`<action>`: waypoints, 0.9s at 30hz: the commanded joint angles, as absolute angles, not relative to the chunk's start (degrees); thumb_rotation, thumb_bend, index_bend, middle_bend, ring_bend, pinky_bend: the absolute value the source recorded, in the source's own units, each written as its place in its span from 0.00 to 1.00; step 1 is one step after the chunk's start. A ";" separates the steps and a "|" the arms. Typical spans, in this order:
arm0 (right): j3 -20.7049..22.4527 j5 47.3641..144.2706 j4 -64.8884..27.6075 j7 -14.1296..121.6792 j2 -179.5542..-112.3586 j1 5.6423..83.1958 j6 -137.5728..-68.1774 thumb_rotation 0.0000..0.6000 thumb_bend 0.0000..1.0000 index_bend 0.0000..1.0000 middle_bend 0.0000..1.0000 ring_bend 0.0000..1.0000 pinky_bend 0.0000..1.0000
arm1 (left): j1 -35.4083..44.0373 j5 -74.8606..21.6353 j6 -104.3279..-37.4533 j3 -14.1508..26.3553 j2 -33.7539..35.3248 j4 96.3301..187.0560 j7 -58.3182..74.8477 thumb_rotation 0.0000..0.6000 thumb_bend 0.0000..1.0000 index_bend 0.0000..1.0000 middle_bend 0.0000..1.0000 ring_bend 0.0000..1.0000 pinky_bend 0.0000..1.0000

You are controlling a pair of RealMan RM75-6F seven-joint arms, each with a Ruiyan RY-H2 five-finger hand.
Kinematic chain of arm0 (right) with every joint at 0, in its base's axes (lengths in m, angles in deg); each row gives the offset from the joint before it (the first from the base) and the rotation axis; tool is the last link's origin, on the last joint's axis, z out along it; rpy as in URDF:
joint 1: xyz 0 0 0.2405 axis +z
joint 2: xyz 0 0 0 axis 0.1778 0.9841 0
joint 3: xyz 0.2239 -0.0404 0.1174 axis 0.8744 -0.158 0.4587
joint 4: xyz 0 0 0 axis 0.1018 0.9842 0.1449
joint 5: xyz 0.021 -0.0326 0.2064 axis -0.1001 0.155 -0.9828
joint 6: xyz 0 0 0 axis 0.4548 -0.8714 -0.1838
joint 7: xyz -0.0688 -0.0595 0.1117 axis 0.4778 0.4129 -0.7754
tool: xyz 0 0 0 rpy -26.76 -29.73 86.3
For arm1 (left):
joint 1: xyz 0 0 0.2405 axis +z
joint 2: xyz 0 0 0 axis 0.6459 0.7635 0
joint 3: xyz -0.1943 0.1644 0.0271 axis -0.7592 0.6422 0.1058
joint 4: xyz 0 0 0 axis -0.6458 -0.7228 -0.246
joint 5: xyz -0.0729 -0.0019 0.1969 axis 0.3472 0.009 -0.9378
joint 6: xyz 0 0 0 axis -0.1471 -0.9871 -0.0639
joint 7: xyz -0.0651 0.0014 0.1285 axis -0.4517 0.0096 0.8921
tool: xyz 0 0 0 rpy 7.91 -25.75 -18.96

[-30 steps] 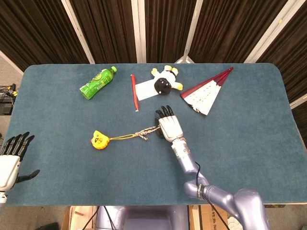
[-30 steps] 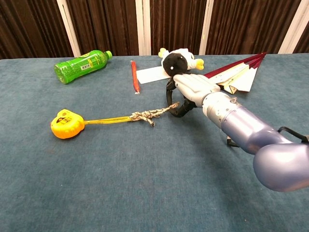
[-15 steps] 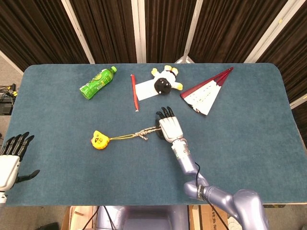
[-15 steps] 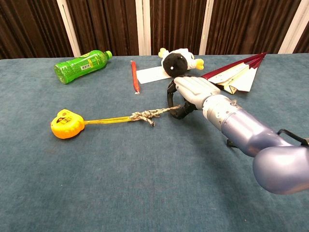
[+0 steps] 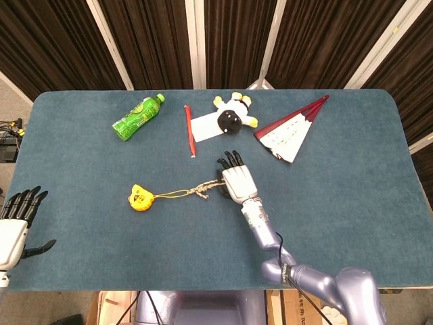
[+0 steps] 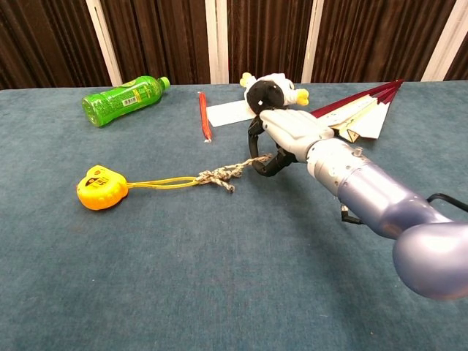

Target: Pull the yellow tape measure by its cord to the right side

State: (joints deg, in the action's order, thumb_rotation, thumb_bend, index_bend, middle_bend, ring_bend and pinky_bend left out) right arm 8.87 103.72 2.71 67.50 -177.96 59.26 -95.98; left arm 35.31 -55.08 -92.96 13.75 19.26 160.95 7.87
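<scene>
Teal cloth covers the desk (image 5: 352, 203), which carries everything in play. Largest of the movers is the right hand (image 6: 289, 135), lying palm-down at mid-desk over the braided right end of the cord (image 6: 219, 175). Compared with half a second ago it sits slightly further left and a little higher; in the chest view its dark fingers (image 6: 265, 162) curl under around the end of the braid, so it appears to be clamped on the cord, though the contact itself is partly hidden. The left hand (image 5: 15, 223) hangs off the near left edge, fingers apart and holding nothing, unchanged.

Smaller still, the yellow tape measure (image 5: 139, 198) rests left of centre exactly where it was, and the yellow loop beside it now lies slacker, more bowed than before. That suggests the hand has been settling its grip rather than hauling: the pull to the right has not begun, and slack must be taken up first.
</scene>
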 commanded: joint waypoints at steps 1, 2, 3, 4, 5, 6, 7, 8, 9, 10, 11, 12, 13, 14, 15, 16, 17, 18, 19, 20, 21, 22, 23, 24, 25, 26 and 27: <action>8.23 103.92 -0.43 68.73 -175.99 57.89 -97.27 1.00 0.52 0.68 0.25 0.07 0.05 | 35.34 -55.25 -93.14 13.77 19.23 160.93 7.93 1.00 0.00 0.00 0.00 0.00 0.00; 8.11 103.94 -1.35 69.01 -175.47 57.56 -97.59 1.00 0.53 0.69 0.25 0.07 0.05 | 35.36 -55.33 -93.20 13.78 19.22 160.91 7.98 1.00 0.00 0.00 0.00 0.00 0.00; 8.02 103.96 -2.29 69.28 -174.93 57.24 -97.90 1.00 0.53 0.69 0.25 0.07 0.05 | 35.37 -55.39 -93.27 13.79 19.21 160.90 8.02 1.00 0.00 0.00 0.00 0.00 0.00; 7.88 103.94 -3.68 69.73 -174.12 56.78 -98.31 1.00 0.53 0.69 0.26 0.07 0.05 | 35.39 -55.49 -93.37 13.79 19.19 160.91 8.06 1.00 0.00 0.00 0.00 0.00 0.00; 7.79 103.91 -4.55 70.09 -173.58 56.50 -98.53 1.00 0.53 0.69 0.26 0.07 0.05 | 35.41 -55.58 -93.45 13.80 19.16 160.90 8.12 1.00 0.00 0.00 0.00 0.00 0.00; 7.70 103.88 -5.40 70.50 -173.02 56.20 -98.79 1.00 0.53 0.69 0.26 0.07 0.05 | 35.42 -55.66 -93.53 13.81 19.14 160.89 8.18 1.00 0.00 0.00 0.00 0.00 0.00; 7.63 103.81 -6.23 70.88 -172.49 55.91 -99.02 1.00 0.54 0.69 0.26 0.07 0.05 | 35.45 -55.72 -93.61 13.82 19.13 160.89 8.22 1.00 0.00 0.00 0.00 0.00 0.00; 7.56 103.61 -7.38 71.46 -171.74 55.51 -99.27 1.00 0.54 0.69 0.26 0.07 0.05 | 35.47 -55.80 -93.69 13.83 19.10 160.88 8.29 1.00 0.00 0.00 0.00 0.00 0.00; 7.56 103.42 -8.08 71.85 -171.26 55.26 -99.44 1.00 0.55 0.70 0.26 0.07 0.05 | 35.48 -55.84 -93.73 13.84 19.09 160.86 8.35 1.00 0.00 0.00 0.00 0.00 0.00; 7.58 103.18 -8.79 72.24 -170.77 54.98 -99.60 1.00 0.56 0.70 0.26 0.07 0.05 | 35.49 -55.87 -93.77 13.84 19.08 160.85 8.42 1.00 0.00 0.00 0.00 0.00 0.00; 7.62 102.94 -9.49 72.57 -170.30 54.72 -99.76 1.00 0.56 0.70 0.26 0.07 0.05 | 35.50 -55.90 -93.79 13.85 19.06 160.84 8.48 1.00 0.00 0.00 0.00 0.00 0.00; 7.66 102.59 -10.49 73.05 -169.65 54.36 -99.95 1.00 0.56 0.70 0.26 0.07 0.05 | 35.50 -55.90 -93.80 13.85 19.03 160.88 8.53 1.00 0.00 0.00 0.00 0.00 0.00; 7.67 102.39 -11.12 73.35 -169.20 54.12 -100.10 1.00 0.56 0.70 0.26 0.07 0.05 | 35.50 -55.89 -93.79 13.85 19.03 160.90 8.55 1.00 0.00 0.00 0.00 0.00 0.00; 7.64 102.20 -11.72 73.69 -168.73 53.86 -100.27 1.00 0.56 0.70 0.26 0.07 0.05 | 35.52 -55.89 -93.82 13.85 19.03 160.90 8.60 1.00 0.00 0.00 0.00 0.00 0.00; 7.60 102.04 -12.30 74.02 -168.27 53.62 -100.41 1.00 0.56 0.70 0.26 0.07 0.05 | 35.52 -55.92 -93.86 13.84 19.02 160.89 8.66 1.00 0.00 0.00 0.00 0.00 0.00; 7.57 101.88 -12.86 74.28 -167.82 53.38 -100.55 1.00 0.56 0.70 0.26 0.07 0.05 | 35.52 -55.96 -93.89 13.84 19.01 160.87 8.73 1.00 0.00 0.00 0.00 0.00 0.00; 7.56 101.73 -13.39 74.50 -167.40 53.15 -100.71 1.00 0.56 0.70 0.26 0.07 0.05 | 35.53 -56.01 -93.92 13.85 18.99 160.86 8.80 1.00 0.00 0.00 0.00 0.00 0.00; 7.50 101.50 -14.11 74.83 -166.82 52.84 -100.88 1.00 0.56 0.70 0.26 0.07 0.05 | 35.54 -56.06 -93.97 13.86 18.96 160.86 8.88 1.00 0.00 0.00 0.00 0.00 0.00; 7.48 101.33 -14.53 75.06 -166.42 52.62 -101.00 1.00 0.56 0.70 0.26 0.07 0.05 | 35.55 -56.08 -93.99 13.86 18.94 160.86 8.93 1.00 0.00 0.00 0.00 0.00 0.00; 7.46 101.17 -14.93 75.25 -166.05 52.42 -101.11 1.00 0.56 0.70 0.26 0.07 0.05 | 35.54 -56.10 -94.01 13.86 18.91 160.86 8.98 1.00 0.00 0.00 0.00 0.00 0.00; 7.44 101.00 -15.30 75.42 -165.68 52.19 -101.28 1.00 0.56 0.70 0.26 0.07 0.05 | 35.54 -56.12 -94.05 13.84 18.89 160.85 9.05 1.00 0.00 0.00 0.00 0.00 0.00; 7.40 100.85 -15.64 75.56 -165.33 51.98 -101.39 1.00 0.56 0.70 0.26 0.07 0.05 | 35.53 -56.15 -94.08 13.82 18.87 160.84 9.10 1.00 0.00 0.00 0.00 0.00 0.00; 7.36 100.68 -15.93 75.69 -164.99 51.78 -101.46 1.00 0.56 0.70 0.26 0.07 0.05 | 35.54 -56.18 -94.10 13.83 18.85 160.84 9.16 1.00 0.00 0.00 0.00 0.00 0.00; 7.31 100.50 -16.18 75.83 -164.65 51.58 -101.51 1.00 0.56 0.70 0.26 0.07 0.05 | 35.56 -56.19 -94.12 13.84 18.83 160.85 9.24 1.00 0.00 0.00 0.00 0.00 0.00; 7.25 100.29 -16.49 76.03 -164.17 51.33 -101.61 1.00 0.56 0.70 0.26 0.07 0.05 | 35.57 -56.20 -94.13 13.85 18.82 160.85 9.37 1.00 0.00 0.00 0.00 0.00 0.00; 7.20 100.15 -16.63 76.14 -163.85 51.15 -101.69 1.00 0.56 0.70 0.26 0.07 0.05 | 35.58 -56.22 -94.13 13.87 18.81 160.85 9.46 1.00 0.00 0.00 0.00 0.00 0.00; 7.16 100.02 -16.75 76.26 -163.51 50.95 -101.79 1.00 0.56 0.70 0.26 0.07 0.05 | 35.59 -56.23 -94.13 13.89 18.80 160.87 9.52 1.00 0.00 0.00 0.00 0.00 0.00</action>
State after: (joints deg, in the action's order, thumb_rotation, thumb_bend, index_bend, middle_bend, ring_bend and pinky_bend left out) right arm 7.22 100.17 -16.60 76.13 -163.71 51.12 -101.68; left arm 35.58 -56.22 -94.13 13.88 18.80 160.86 9.50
